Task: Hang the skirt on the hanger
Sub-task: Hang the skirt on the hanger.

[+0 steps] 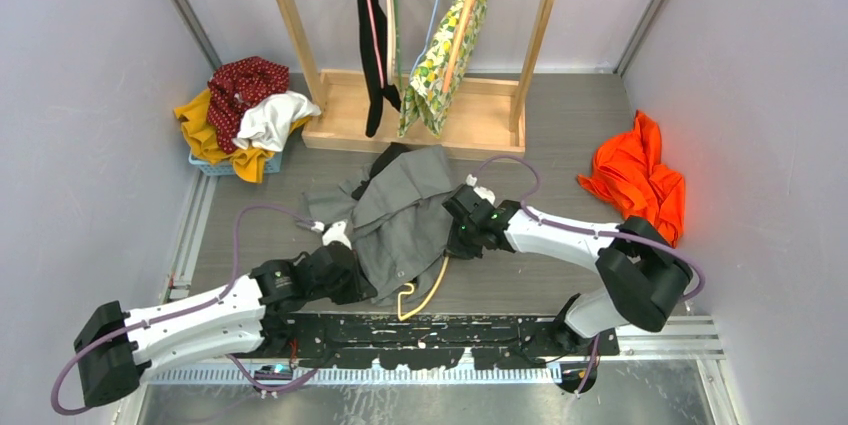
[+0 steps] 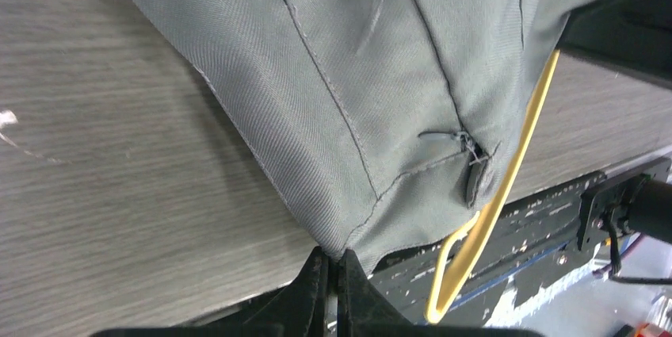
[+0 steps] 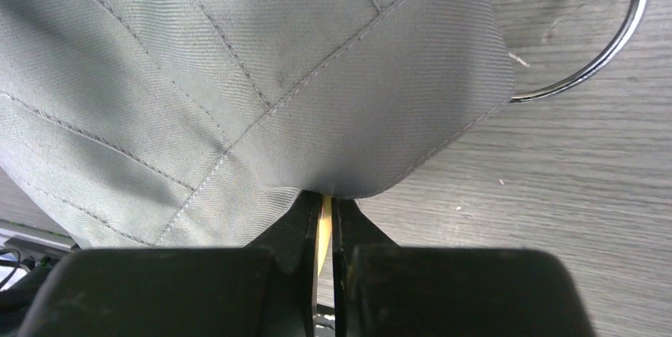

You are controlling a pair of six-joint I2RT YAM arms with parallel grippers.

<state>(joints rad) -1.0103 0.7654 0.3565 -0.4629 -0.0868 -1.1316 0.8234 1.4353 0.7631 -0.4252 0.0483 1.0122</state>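
Observation:
The grey skirt (image 1: 405, 210) lies spread on the table between both arms, over the yellow hanger (image 1: 428, 295), one arm of which sticks out at its near edge. My left gripper (image 1: 362, 280) is shut on the skirt's near corner (image 2: 357, 75), beside the zipper, with the hanger (image 2: 507, 186) just to the right. My right gripper (image 1: 455, 215) sits at the skirt's right edge. In the right wrist view the skirt (image 3: 238, 75) drapes over the tips of the right gripper (image 3: 324, 198). Its jaws are shut on a thin yellow strip of hanger (image 3: 324, 222).
A wooden rack (image 1: 420, 115) stands at the back with a black garment (image 1: 370, 45) and a floral one (image 1: 450, 40) hanging. A blue basket (image 1: 215, 167) heaped with clothes sits back left. An orange garment (image 1: 640, 180) lies at the right. A cable loop (image 3: 610, 44) curves beside the skirt.

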